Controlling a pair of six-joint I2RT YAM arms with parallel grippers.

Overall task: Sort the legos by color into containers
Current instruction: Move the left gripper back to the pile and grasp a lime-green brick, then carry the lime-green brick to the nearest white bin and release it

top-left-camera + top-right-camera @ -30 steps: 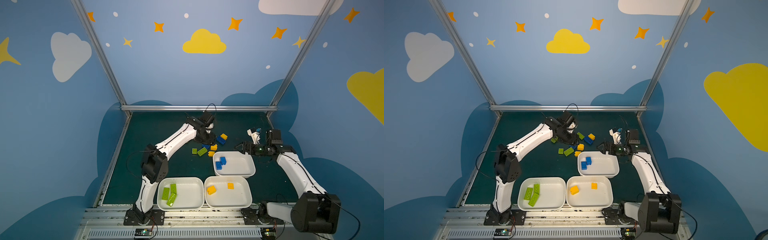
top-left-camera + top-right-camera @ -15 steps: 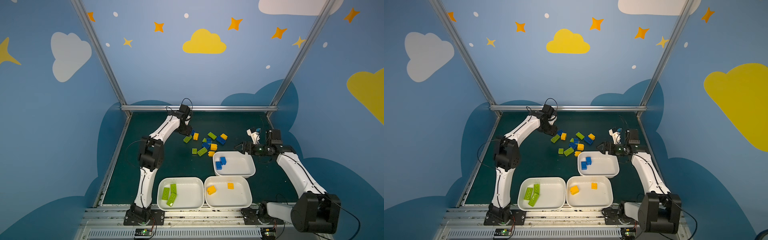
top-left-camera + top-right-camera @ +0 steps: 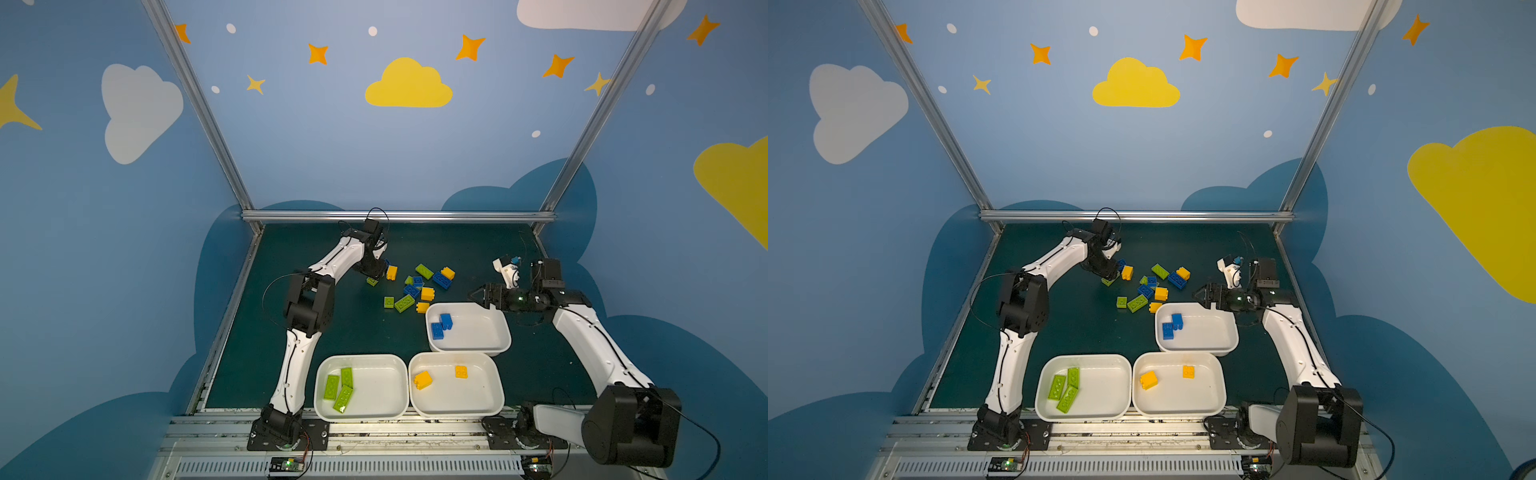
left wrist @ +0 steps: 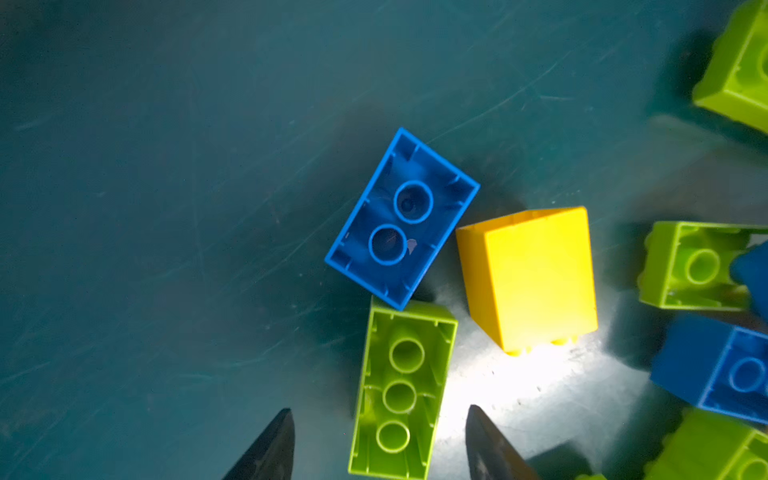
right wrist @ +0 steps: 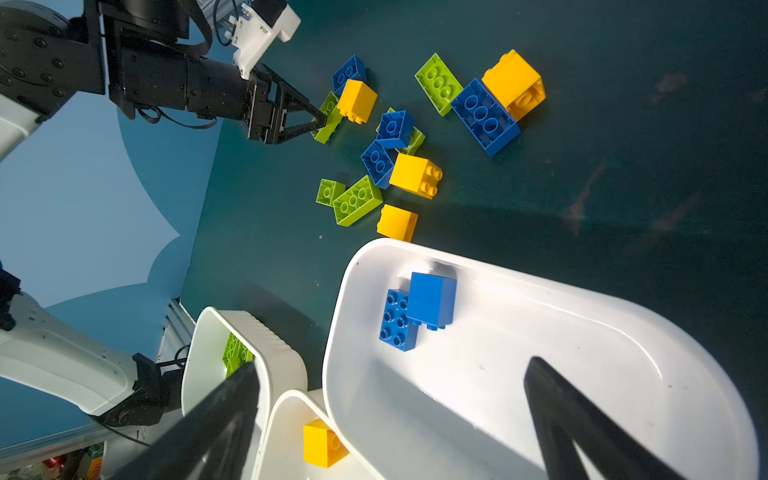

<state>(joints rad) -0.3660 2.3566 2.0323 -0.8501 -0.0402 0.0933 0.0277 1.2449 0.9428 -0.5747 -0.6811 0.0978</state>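
Note:
Loose legos [image 3: 417, 286] in lime green, blue and yellow lie in a cluster mid-table. My left gripper [image 3: 375, 276] is low at the cluster's left edge. In the left wrist view its jaws [image 4: 378, 413] are open and straddle an upturned lime-green brick [image 4: 401, 386], with a gap on each side. An upturned blue brick [image 4: 401, 218] and a yellow brick [image 4: 530, 276] lie just beyond it. My right gripper [image 3: 474, 295] hangs open and empty over the far edge of the blue-brick container [image 3: 478, 332]. Two more containers hold green bricks [image 3: 378, 388] and yellow bricks [image 3: 478, 399].
The three white containers sit close together at the front and right; the yellow one [image 5: 286, 419] touches the blue one [image 5: 540, 332]. A yellow brick [image 5: 397, 223] lies against the blue container's far rim. A metal rail [image 3: 399, 216] bounds the back of the dark green table.
My left gripper swung left out of the middle of the cluster, then came down over the lime-green brick at its left edge, jaws narrowing slightly. The right arm has not moved.

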